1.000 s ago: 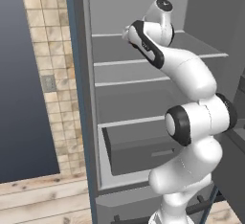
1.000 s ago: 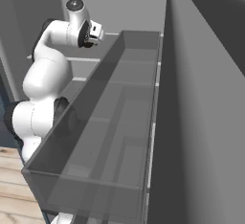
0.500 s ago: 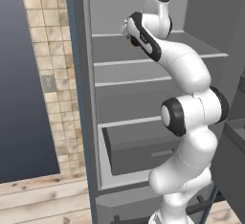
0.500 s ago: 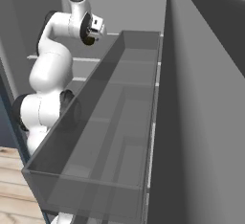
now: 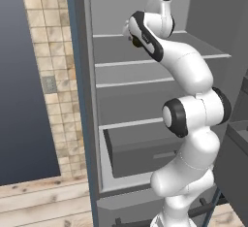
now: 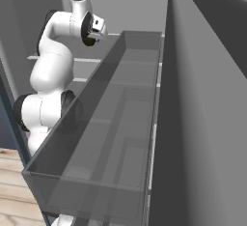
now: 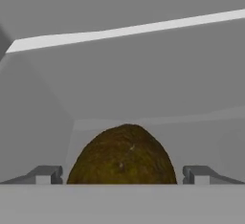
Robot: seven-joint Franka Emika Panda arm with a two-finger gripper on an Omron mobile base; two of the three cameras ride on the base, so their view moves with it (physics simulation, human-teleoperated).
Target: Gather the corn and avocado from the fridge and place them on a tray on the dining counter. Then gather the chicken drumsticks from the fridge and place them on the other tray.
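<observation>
The avocado (image 7: 122, 155) sits on a fridge shelf (image 7: 143, 94) directly ahead of the claw (image 7: 122, 174), between its two fingertips (image 7: 45, 174). It looks light, firm and rounded with pebbly skin, so a hold across its widest middle seems safest. The claw stands fully apart, clamping nothing; whether the tips touch the fruit is unclear.

Grey fridge shelf (image 7: 143, 74); brown avocado (image 7: 122, 156) resting on it.
</observation>
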